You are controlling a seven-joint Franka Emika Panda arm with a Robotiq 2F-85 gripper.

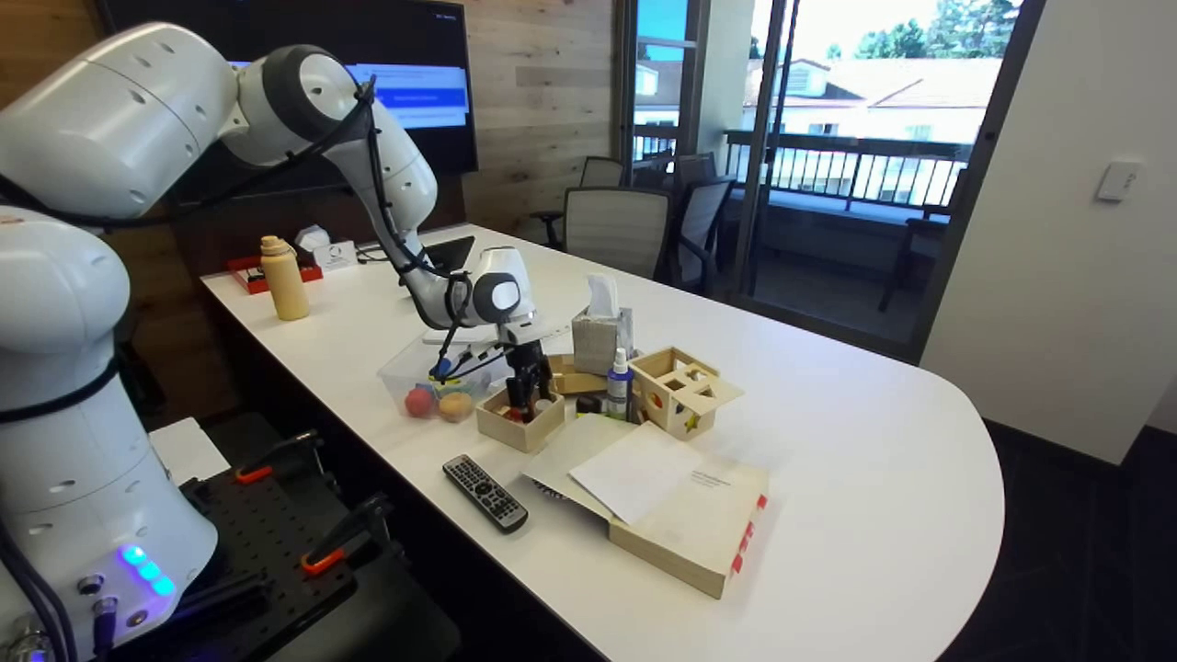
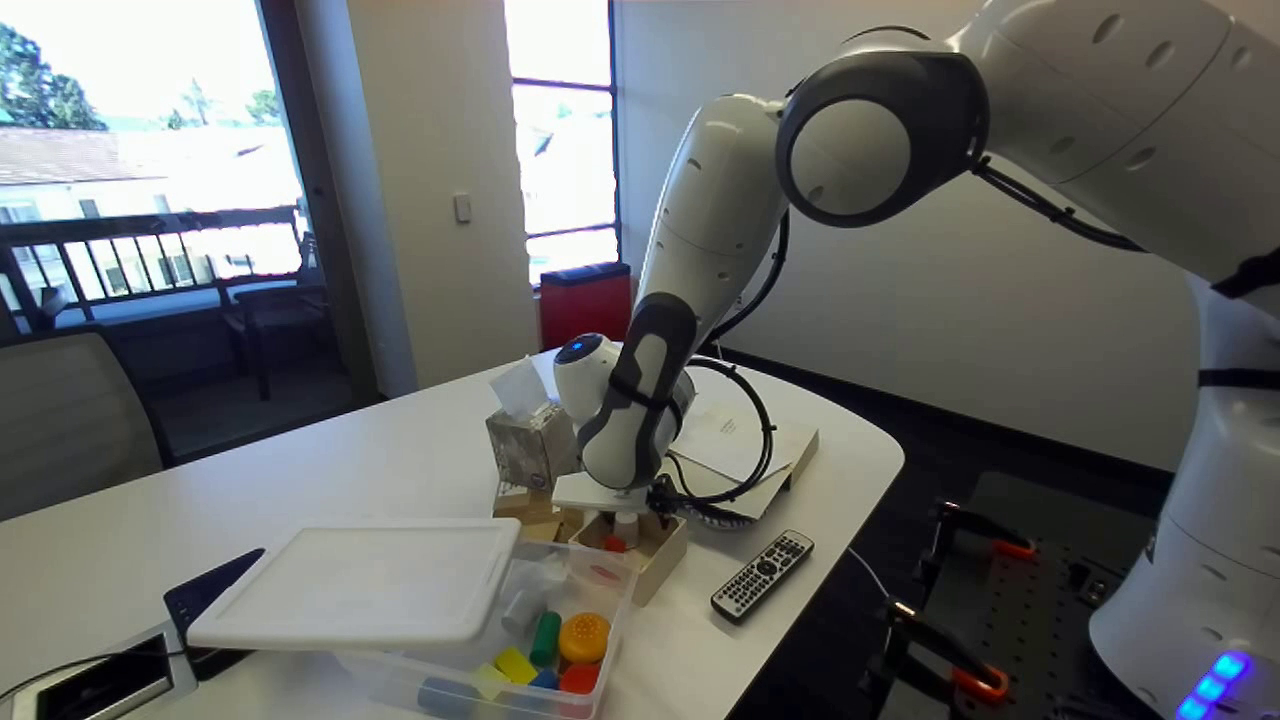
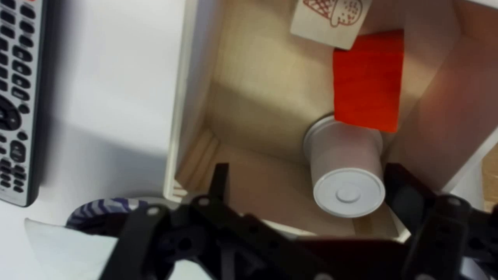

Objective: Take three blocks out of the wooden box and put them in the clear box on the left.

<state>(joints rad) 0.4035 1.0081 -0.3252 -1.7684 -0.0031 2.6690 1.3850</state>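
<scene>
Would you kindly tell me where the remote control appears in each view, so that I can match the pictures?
In an exterior view: the remote control is in the lower half, left of centre.
In an exterior view: the remote control is in the lower half, right of centre.
Wrist view: the remote control is at the left edge, partly cut off.
Shared landmark: the wooden box, beside it but apart.

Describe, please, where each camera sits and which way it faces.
Exterior view: raised, beside the robot's base, facing the wooden wall; arm shows.
Exterior view: raised near the clear box, facing the pale wall; arm and base show.
Wrist view: above the wooden box, facing down into it; open claw shows.
Both exterior views share the tissue box.
</scene>
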